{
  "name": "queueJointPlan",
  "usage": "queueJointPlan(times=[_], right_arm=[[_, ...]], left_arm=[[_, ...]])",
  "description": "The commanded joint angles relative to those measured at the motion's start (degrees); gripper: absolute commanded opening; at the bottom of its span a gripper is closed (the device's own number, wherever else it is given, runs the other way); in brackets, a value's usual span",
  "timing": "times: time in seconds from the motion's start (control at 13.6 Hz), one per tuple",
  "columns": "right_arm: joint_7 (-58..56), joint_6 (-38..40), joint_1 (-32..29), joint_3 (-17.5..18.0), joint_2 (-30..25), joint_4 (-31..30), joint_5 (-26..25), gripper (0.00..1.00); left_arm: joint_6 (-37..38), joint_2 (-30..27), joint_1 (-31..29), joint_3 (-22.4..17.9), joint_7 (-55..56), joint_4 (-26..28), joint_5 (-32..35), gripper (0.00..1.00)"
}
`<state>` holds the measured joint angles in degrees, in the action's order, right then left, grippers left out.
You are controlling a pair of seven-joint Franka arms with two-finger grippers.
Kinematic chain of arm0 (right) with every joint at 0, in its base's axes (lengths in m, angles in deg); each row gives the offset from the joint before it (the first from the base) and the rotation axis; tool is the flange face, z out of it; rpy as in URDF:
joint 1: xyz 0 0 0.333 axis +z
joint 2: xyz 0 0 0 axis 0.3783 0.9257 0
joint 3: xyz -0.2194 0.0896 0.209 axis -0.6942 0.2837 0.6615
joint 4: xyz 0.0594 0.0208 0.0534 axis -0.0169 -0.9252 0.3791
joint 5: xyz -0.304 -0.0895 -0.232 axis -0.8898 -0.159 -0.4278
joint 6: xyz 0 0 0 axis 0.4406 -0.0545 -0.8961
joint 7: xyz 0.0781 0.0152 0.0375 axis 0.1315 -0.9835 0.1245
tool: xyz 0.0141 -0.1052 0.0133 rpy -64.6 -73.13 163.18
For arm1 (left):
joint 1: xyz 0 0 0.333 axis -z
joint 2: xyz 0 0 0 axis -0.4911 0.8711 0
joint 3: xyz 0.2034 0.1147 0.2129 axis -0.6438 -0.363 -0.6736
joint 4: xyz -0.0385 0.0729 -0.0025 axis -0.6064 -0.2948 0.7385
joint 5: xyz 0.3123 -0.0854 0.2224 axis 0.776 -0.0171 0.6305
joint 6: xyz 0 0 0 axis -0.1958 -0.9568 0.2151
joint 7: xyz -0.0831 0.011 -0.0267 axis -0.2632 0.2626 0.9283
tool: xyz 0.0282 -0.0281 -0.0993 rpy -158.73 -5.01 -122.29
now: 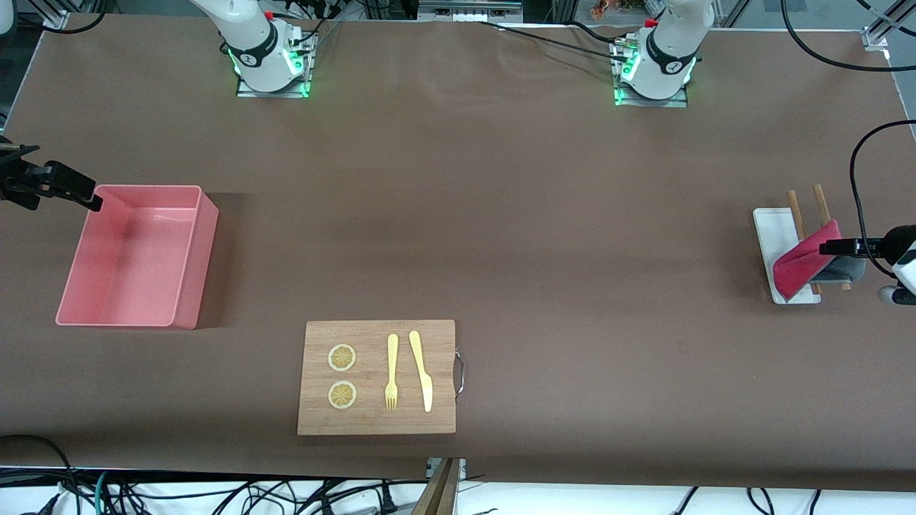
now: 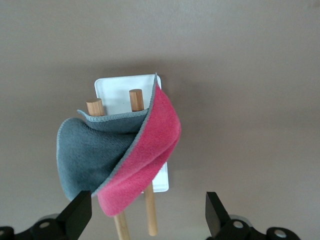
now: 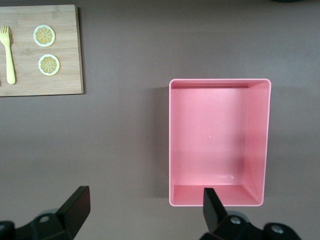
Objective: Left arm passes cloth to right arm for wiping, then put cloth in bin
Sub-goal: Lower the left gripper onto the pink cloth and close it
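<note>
Two arms work over a brown surface (image 1: 501, 214), each with its gripper out at its own end. The left gripper (image 1: 830, 248) hangs in the air over the cloth (image 1: 805, 261), at the left arm's end of the surface. In the left wrist view its fingers (image 2: 80, 212) are spread wide apart and grip nothing, with the cloth (image 2: 145, 150) showing between them, lower down.

That cloth is draped over two wooden rods (image 2: 136, 100) that run side by side above a small white tray (image 1: 776, 229). Its pinkish-red face folds across the top while the dark grey reverse (image 2: 85, 155) hangs open beside it. The tray (image 2: 117, 90) lies flat under the rods, and the cloth covers much of it.

The right gripper (image 1: 89, 200) hovers over the rim of the bin (image 1: 182, 286), at the right arm's end. In the right wrist view its fingers (image 3: 77, 205) are likewise parted, holding nothing, and the bin (image 3: 257, 140) lies below them with only its pink floor showing inside.

A wooden board (image 1: 318, 415) sits nearer the front camera than the bin, roughly midway between the two ends. On it lie two lemon slices (image 1: 342, 357), one nearer the camera than its twin, then a yellow fork (image 1: 391, 372) and a yellow knife (image 1: 422, 372) side by side. A metal handle (image 1: 459, 372) sticks out from the board's edge toward the left arm's end.
</note>
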<state>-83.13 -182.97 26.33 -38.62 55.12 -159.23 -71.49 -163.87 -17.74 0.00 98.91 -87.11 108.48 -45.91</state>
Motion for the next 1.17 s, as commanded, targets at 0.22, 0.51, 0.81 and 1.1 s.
queueJointPlan(times=[0.22, 0.51, 0.81, 1.1], right_arm=[[-0.81, 0.33, 0.21, -0.01, 0.23, 0.81, -0.20, 1.00], [-0.81, 0.42, 0.21, -0.01, 0.23, 0.81, -0.20, 1.00], [-0.81, 0.33, 0.21, -0.01, 0.23, 0.81, -0.20, 1.00], [-0.81, 0.42, 0.21, -0.01, 0.23, 0.81, -0.20, 1.00]], left_arm=[[-1.92, 4.37, -3.46, 0.51, -8.63, -0.93, 3.66, 1.00], [-1.92, 5.77, -3.99, 0.51, -10.48, -1.11, 3.65, 0.80], [-1.83, 5.78, -4.34, 0.51, -10.57, -1.02, 3.65, 0.40], [-1.74, 5.69, -4.34, 0.51, -10.92, -1.11, 3.74, 0.02]])
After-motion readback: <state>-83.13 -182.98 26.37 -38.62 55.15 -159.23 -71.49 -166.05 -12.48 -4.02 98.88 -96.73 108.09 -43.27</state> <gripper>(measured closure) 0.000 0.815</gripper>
